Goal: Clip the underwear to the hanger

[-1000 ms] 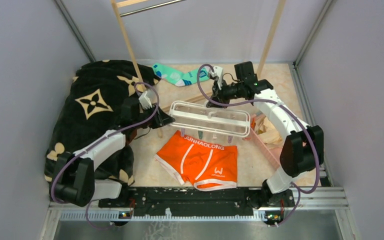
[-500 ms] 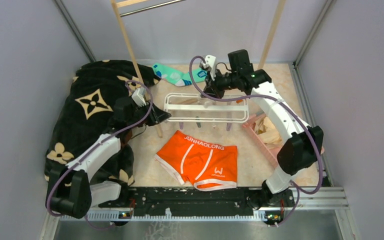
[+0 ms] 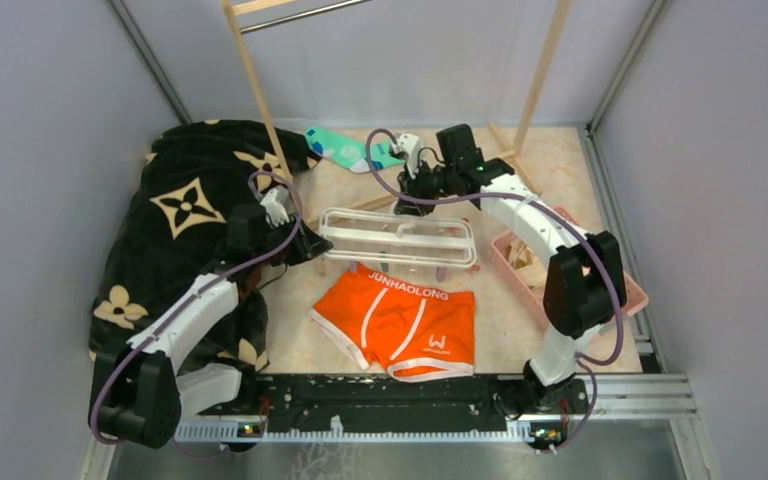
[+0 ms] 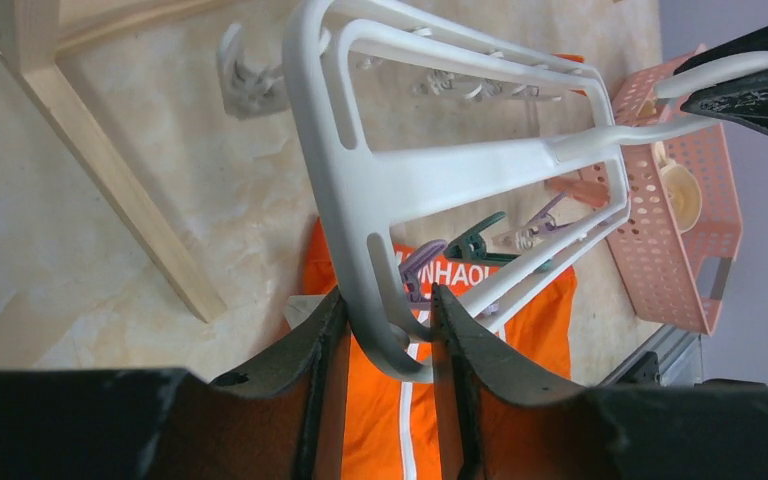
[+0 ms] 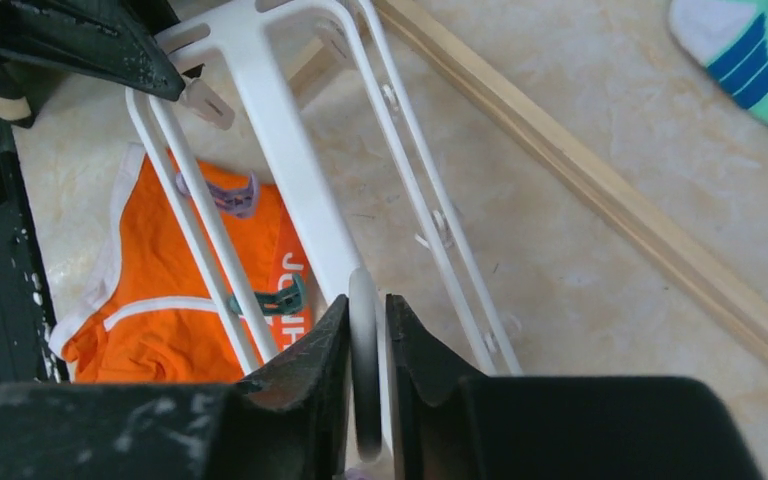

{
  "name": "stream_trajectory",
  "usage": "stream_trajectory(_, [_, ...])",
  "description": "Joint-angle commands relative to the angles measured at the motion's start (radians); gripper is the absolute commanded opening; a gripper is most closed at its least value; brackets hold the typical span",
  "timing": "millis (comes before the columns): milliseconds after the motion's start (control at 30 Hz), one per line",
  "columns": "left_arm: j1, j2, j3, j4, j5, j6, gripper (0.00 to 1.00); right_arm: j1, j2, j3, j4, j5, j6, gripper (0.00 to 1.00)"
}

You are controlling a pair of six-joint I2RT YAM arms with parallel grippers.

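Observation:
The orange underwear (image 3: 400, 322) lies flat on the table, waistband lettering facing away from the arms. The white hanger (image 3: 398, 236) is held just above its waistband, purple and teal clips dangling. My left gripper (image 3: 317, 245) is shut on the hanger's left end (image 4: 360, 230). My right gripper (image 3: 407, 197) is shut on the hanger's hook (image 5: 365, 370) at the far side. The underwear shows under the frame in the left wrist view (image 4: 520, 330) and the right wrist view (image 5: 150, 300).
A wooden rack's legs (image 3: 260, 90) stand behind, with its base bar (image 5: 600, 190) on the table. A teal sock (image 3: 345, 148) lies at the back. A dark patterned blanket (image 3: 180, 220) covers the left. A pink basket (image 3: 560, 265) sits right.
Both arms have carried the hanger slightly left, the right arm lowering its side a little towards the underwear's waistband. The right arm has swung left, uncovering the pink basket.

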Motion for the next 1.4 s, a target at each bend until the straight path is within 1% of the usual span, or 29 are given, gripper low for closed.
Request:
stream_trajectory(0, [-0.015, 0.022, -0.008, -0.008, 0.035, 0.053, 0.0, -0.003, 0.019, 0.001, 0.153, 0.035, 0.061, 0.22])
stream_trajectory(33, [-0.016, 0.029, -0.008, -0.005, 0.036, 0.05, 0.0, -0.007, 0.015, 0.0, 0.151, 0.046, 0.068, 0.28])
stream_trajectory(67, [-0.016, 0.035, -0.005, -0.002, 0.038, 0.049, 0.0, -0.012, 0.006, -0.005, 0.148, 0.068, 0.074, 0.38])
stream_trajectory(100, [-0.016, 0.038, -0.001, -0.002, 0.04, 0.045, 0.0, -0.016, -0.014, -0.013, 0.145, 0.095, 0.08, 0.45])
stream_trajectory(167, [-0.015, 0.04, 0.0, 0.002, 0.042, 0.042, 0.0, -0.034, -0.068, -0.038, 0.151, 0.156, 0.107, 0.51])
stream_trajectory(233, [-0.016, 0.041, 0.0, 0.008, 0.044, 0.042, 0.0, -0.062, -0.131, -0.078, 0.167, 0.221, 0.149, 0.55])
stream_trajectory(300, [-0.016, 0.042, 0.002, 0.008, 0.047, 0.043, 0.0, -0.091, -0.212, -0.141, 0.211, 0.333, 0.217, 0.56])
stream_trajectory(400, [-0.015, 0.041, 0.003, 0.007, 0.048, 0.04, 0.0, -0.103, -0.349, -0.255, 0.264, 0.516, 0.33, 0.57])
stream_trajectory(467, [-0.016, 0.04, 0.005, 0.007, 0.051, 0.035, 0.0, -0.104, -0.436, -0.325, 0.264, 0.589, 0.418, 0.57])
stream_trajectory(533, [-0.016, 0.041, 0.005, 0.011, 0.051, 0.03, 0.0, -0.104, -0.532, -0.413, 0.283, 0.578, 0.511, 0.57])
stream_trajectory(600, [-0.015, 0.044, 0.005, 0.016, 0.052, 0.028, 0.0, -0.104, -0.606, -0.502, 0.329, 0.475, 0.57, 0.59])
stream_trajectory(667, [-0.016, 0.048, 0.005, 0.017, 0.052, 0.027, 0.0, -0.104, -0.64, -0.55, 0.345, 0.394, 0.57, 0.59])
stream_trajectory(733, [-0.016, 0.054, 0.005, 0.018, 0.054, 0.028, 0.0, -0.104, -0.659, -0.57, 0.326, 0.408, 0.567, 0.6])
stream_trajectory(800, [-0.015, 0.053, 0.007, 0.015, 0.057, 0.029, 0.0, -0.104, -0.679, -0.571, 0.274, 0.504, 0.585, 0.6])
stream_trajectory(867, [-0.015, 0.053, 0.009, 0.016, 0.052, 0.029, 0.0, -0.104, -0.7, -0.575, 0.201, 0.621, 0.64, 0.58])
stream_trajectory(967, [-0.016, 0.061, 0.018, 0.016, 0.048, 0.028, 0.0, -0.104, -0.719, -0.627, 0.117, 0.731, 0.763, 0.56])
stream_trajectory(1033, [-0.015, 0.069, 0.027, 0.015, 0.05, 0.022, 0.0, -0.104, -0.713, -0.681, 0.104, 0.724, 0.852, 0.54])
stream_trajectory(1133, [-0.015, 0.08, 0.046, 0.005, 0.061, 0.011, 0.0, -0.104, -0.676, -0.732, 0.125, 0.664, 0.928, 0.53])
stream_trajectory(1200, [-0.017, 0.086, 0.055, 0.004, 0.073, 0.008, 0.0, -0.105, -0.644, -0.75, 0.14, 0.663, 0.955, 0.52])
stream_trajectory(1267, [-0.017, 0.086, 0.06, 0.004, 0.075, -0.003, 0.0, -0.114, -0.602, -0.752, 0.132, 0.707, 0.947, 0.52])
stream_trajectory(1367, [-0.019, 0.087, 0.066, 0.003, 0.073, -0.016, 0.0, -0.15, -0.553, -0.757, 0.111, 0.821, 0.904, 0.53])
